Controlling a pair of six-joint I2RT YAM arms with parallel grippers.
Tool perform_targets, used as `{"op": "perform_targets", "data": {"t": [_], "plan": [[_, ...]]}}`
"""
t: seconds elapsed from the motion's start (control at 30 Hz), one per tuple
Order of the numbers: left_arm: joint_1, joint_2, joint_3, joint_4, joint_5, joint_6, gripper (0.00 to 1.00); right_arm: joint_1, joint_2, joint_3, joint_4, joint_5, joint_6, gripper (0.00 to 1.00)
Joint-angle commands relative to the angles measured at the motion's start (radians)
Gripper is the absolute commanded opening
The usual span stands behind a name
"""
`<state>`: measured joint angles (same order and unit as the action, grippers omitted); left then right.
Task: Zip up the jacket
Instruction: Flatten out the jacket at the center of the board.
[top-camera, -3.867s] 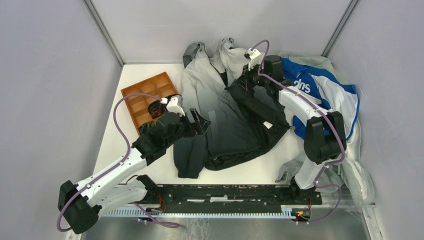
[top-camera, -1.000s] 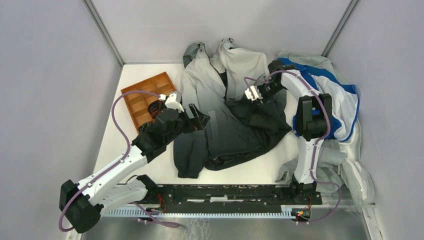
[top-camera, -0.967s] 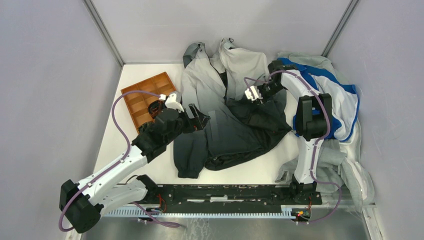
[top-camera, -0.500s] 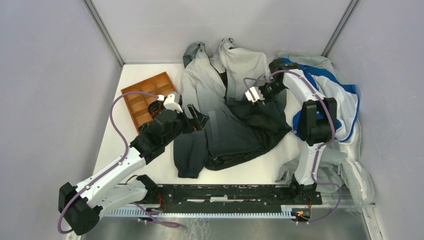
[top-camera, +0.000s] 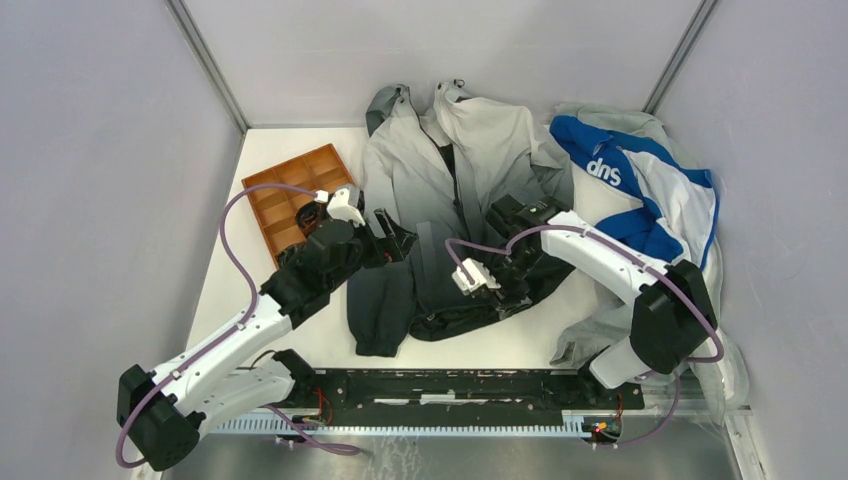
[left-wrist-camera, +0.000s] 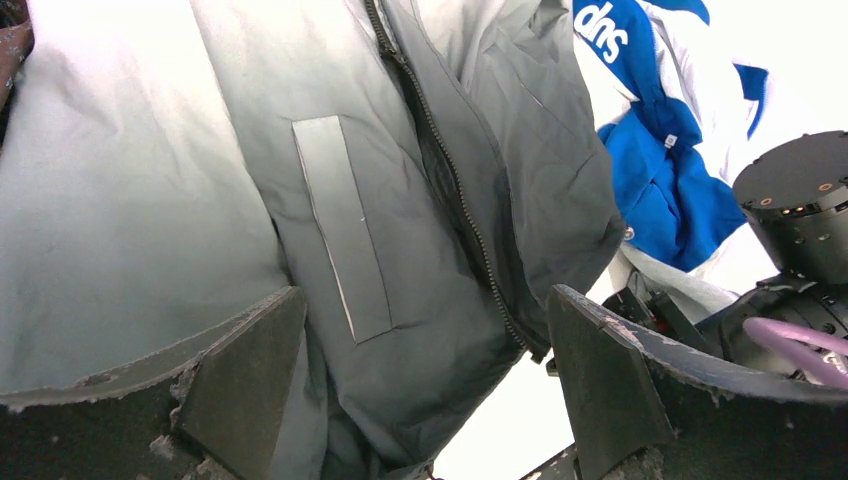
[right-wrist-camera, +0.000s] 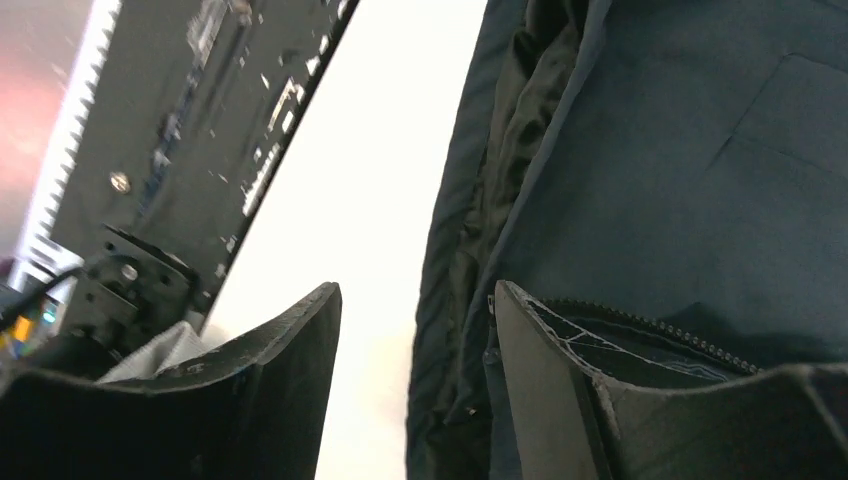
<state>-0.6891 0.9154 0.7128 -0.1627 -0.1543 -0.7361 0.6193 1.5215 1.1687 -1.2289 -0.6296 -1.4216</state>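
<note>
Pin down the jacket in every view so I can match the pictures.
Top external: jacket at table centre, pale collar far, dark hem near.
Left wrist: jacket fills left and centre, zipper running diagonally.
Right wrist: its dark lower part fills the right half.
Shared landmark: the dark hem edge against the white table.

Mid-frame from above, the white right arm (top-camera: 590, 250) hides the lower dark zipper (left-wrist-camera: 452, 180) of the grey-to-black hooded jacket (top-camera: 410, 190); slider indiscernible.

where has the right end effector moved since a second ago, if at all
Yes: the right end effector came toward the base rail, to the jacket's hem.
</note>
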Motion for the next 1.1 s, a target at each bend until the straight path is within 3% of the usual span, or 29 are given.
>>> {"op": "perform_targets", "data": {"t": [0.0,0.2,0.4,0.53,0.67,0.8,0.9,1.07], "plan": [[0.006,-0.013,0.006,0.023,0.004,0.018,0.96,-0.003,-0.001,0.091,-0.026,-0.179,0.226,0.65],[0.006,-0.023,0.008,0.012,0.007,0.013,0.96,-0.028,0.029,0.289,-0.026,-0.270,0.310,0.66],[0.006,-0.052,-0.018,0.027,0.002,-0.027,0.96,-0.158,0.064,0.396,-0.017,-0.363,0.340,0.65],[0.007,-0.045,-0.047,0.105,0.029,-0.076,0.96,-0.291,0.071,0.376,0.226,-0.401,0.620,0.62],[0.006,0.012,-0.042,0.189,0.081,-0.108,0.96,-0.378,0.038,0.266,0.628,-0.348,0.980,0.63],[0.007,0.079,-0.028,0.265,0.127,-0.144,0.95,-0.384,-0.017,0.104,0.972,-0.223,1.147,0.67],[0.014,0.142,-0.021,0.332,0.149,-0.199,0.93,-0.385,-0.004,0.070,1.049,-0.165,1.205,0.67],[0.035,0.295,0.044,0.367,0.191,-0.314,0.86,-0.396,0.012,0.070,1.033,-0.164,1.221,0.67]]}}
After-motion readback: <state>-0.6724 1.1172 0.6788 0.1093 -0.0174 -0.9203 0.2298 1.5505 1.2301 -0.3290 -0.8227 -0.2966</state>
